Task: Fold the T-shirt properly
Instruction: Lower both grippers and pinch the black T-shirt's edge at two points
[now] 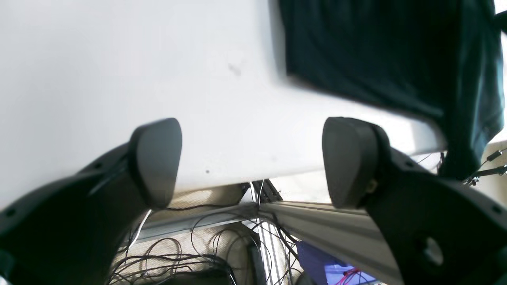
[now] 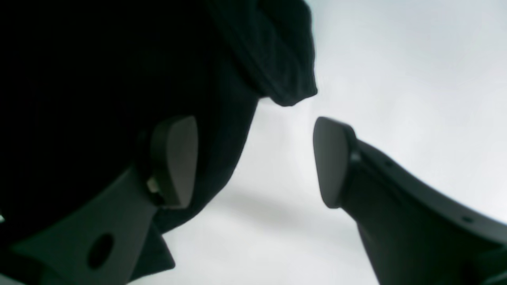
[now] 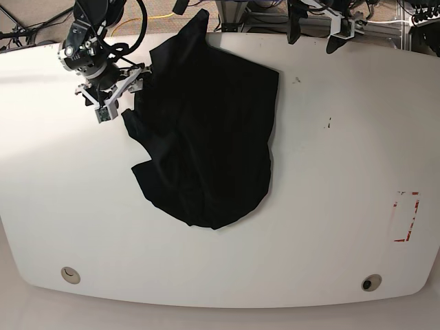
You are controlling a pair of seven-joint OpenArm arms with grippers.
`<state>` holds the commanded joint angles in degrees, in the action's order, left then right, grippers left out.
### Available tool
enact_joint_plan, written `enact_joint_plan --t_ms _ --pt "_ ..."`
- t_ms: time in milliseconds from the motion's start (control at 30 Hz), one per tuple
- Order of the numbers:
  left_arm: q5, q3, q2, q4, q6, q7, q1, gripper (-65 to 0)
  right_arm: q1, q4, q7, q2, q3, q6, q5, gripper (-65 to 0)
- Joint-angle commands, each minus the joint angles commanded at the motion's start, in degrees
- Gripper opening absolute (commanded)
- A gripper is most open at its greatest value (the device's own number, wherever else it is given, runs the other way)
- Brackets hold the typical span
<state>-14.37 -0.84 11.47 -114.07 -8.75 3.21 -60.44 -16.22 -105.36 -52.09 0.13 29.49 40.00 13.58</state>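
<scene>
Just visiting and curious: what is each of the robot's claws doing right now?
Left gripper: open, holding nothing, at the table's far edge.
Right gripper: open, at the T-shirt's edge, not gripping it.

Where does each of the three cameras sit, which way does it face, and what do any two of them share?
Base: overhead, looking down on the white table, the crumpled black T-shirt and both arms at the far edge.
Left wrist: behind the open left gripper, facing the table edge, cables below, the T-shirt hanging over the rim.
Right wrist: behind the open right gripper, facing the T-shirt's edge; one of the fingers stands before the cloth.
Shared: all three show the T-shirt and table.
</scene>
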Motion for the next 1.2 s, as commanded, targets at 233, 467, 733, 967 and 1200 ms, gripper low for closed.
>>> enact_joint_plan --t_ms 233,467,733,967,1200 --pt "0.0 0.0 0.18 0.09 0.0 0.0 2.55 -13.2 1.14 1.49 -0.26 -0.26 -0.18 0.0 0.09 -28.9" --pt "0.0 0.0 0.35 0.09 0.0 -0.09 4.13 -13.2 1.14 1.41 -3.16 -0.88 -0.18 0.0 0.7 -64.0" --pt "-0.09 0.0 0.35 0.09 0.0 -3.69 8.44 -13.2 -3.69 -8.09 -5.01 -0.97 0.35 0.0 8.53 -65.0" --pt "-0.44 3.08 -1.49 0.09 -0.18 -21.54 19.16 -12.9 -6.33 -10.11 -5.1 -1.14 0.26 0.0 12.48 -65.0" --pt "-0.35 8.0 -3.34 0.44 -0.26 -32.44 27.16 -12.8 -7.56 -10.2 -5.1 -1.23 0.26 0.0 12.57 -65.0"
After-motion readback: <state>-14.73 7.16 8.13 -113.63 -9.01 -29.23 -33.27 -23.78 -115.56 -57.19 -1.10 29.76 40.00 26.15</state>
